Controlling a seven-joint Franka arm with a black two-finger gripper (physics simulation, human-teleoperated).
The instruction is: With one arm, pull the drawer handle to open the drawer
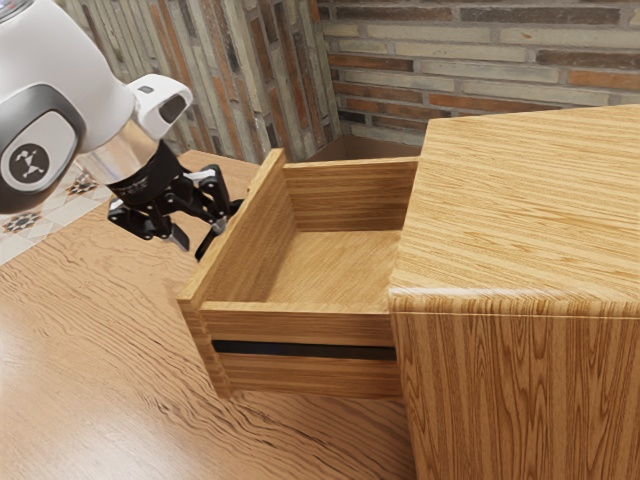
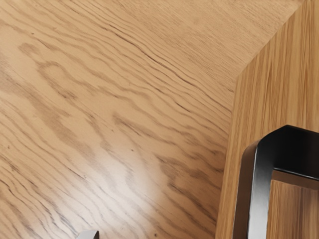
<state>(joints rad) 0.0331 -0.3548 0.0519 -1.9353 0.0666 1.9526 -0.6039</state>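
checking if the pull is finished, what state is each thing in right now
drawer: open, standing well out of the cabinet, nothing inside
drawer handle: on the drawer front, hooked by a gripper finger
gripper: open, beside the drawer front at the handle
cabinet: upright, its drawer out to the exterior view's left

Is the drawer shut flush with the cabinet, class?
No, the drawer stands well out of the cabinet, its inner floor showing in the exterior view.
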